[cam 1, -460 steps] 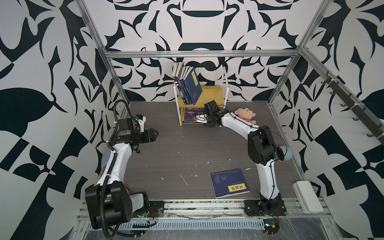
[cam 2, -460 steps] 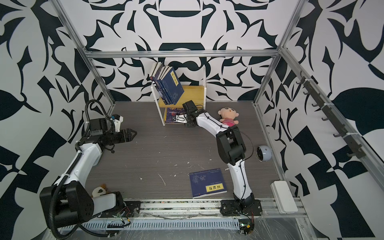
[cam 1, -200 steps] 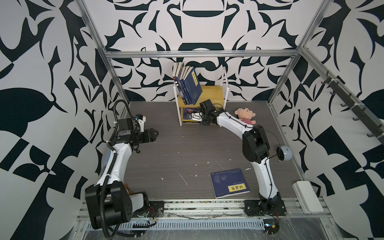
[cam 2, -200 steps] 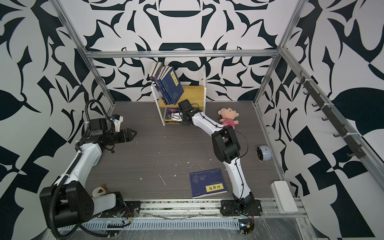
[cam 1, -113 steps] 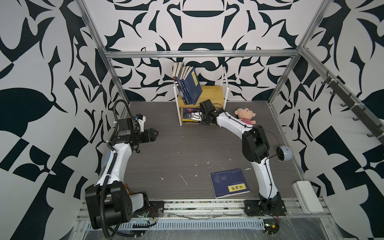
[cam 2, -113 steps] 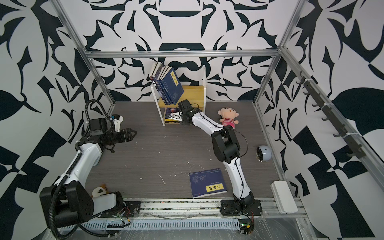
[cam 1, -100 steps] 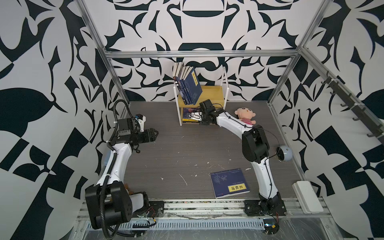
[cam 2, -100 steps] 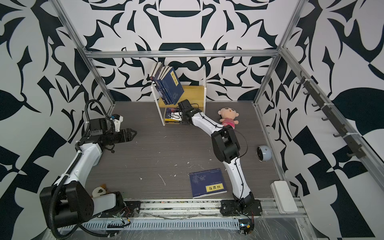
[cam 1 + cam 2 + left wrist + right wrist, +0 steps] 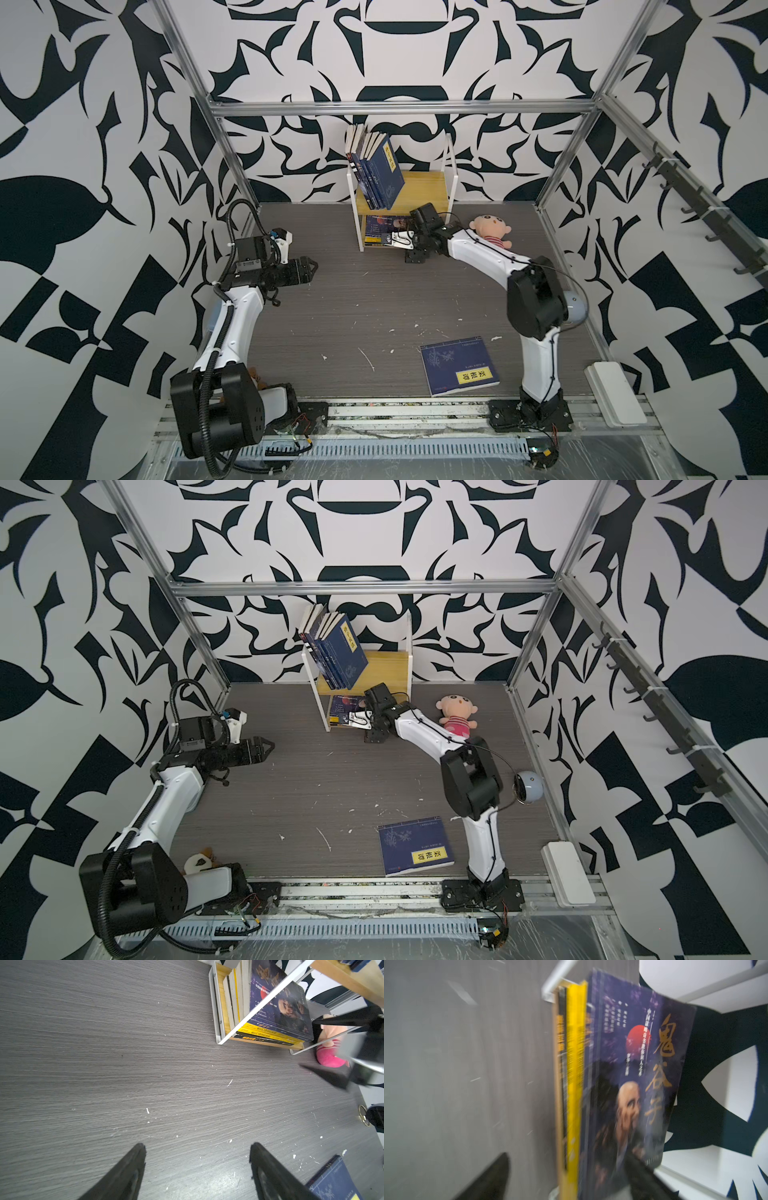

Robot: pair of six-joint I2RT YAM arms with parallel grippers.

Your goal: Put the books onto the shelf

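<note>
On the shelf [image 9: 428, 189], blue books [image 9: 380, 174] are leaned on the upper board and a flat stack [image 9: 384, 226] is laid on the lower one. One navy book [image 9: 457, 368] is left on the table [image 9: 374, 299], well in front of the shelf. The right claw [image 9: 395, 241] is spread at the stack, pinching nothing. The left claw [image 9: 197, 1145] is spread empty, well apart from the shelf. The stack's count is lost to blur.

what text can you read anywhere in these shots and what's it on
"鬼谷子" in gold, on the dark book on the shelf's lower tier.
"菜根谭", likely, on the yellow label of the blue book on the table.
Small cover lines, stacked spines, leaning books' labels: too blurred or small.
</note>
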